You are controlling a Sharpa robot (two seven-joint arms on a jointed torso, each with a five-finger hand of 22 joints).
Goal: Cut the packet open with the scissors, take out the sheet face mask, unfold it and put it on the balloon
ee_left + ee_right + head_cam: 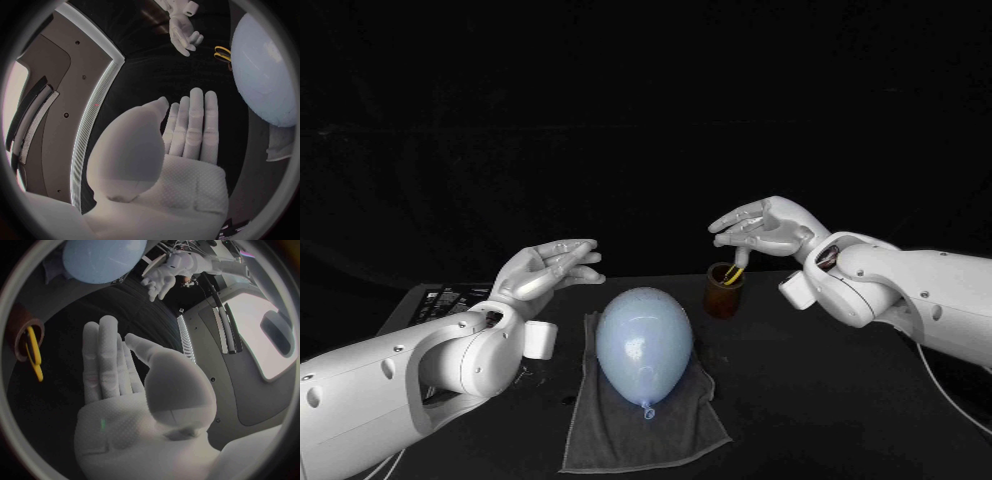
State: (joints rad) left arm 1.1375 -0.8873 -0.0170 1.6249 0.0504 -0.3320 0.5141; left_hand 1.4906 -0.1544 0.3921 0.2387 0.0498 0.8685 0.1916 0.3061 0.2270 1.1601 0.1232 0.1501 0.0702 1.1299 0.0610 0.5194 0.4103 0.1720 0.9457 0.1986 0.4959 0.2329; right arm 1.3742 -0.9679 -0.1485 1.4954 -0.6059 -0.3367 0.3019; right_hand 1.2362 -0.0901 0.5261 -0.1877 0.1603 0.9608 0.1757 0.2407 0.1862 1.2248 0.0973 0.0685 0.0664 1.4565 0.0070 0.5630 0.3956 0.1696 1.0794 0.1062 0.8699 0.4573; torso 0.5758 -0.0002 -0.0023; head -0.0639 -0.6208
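Observation:
A pale blue balloon (pixel 643 340) (pixel 265 75) (pixel 103 257) lies on a grey towel (pixel 639 425) in the middle of the table, knot toward me. Yellow-handled scissors (pixel 733 272) (pixel 34 352) (pixel 222 54) stand in a brown cup (pixel 723 295) (pixel 22 332) just behind and to the right of the balloon. My right hand (pixel 762 225) (pixel 125 390) (pixel 183 30) hovers over the cup, fingers partly closed, holding nothing. My left hand (pixel 553 265) (pixel 181 135) (pixel 159 280) is raised to the left of the balloon, palm open and empty.
A dark flat item with pale print (pixel 444 297) lies at the table's left, partly hidden behind my left arm; what it is I cannot tell. The grey towel (pixel 278 145) reaches toward the table's front edge.

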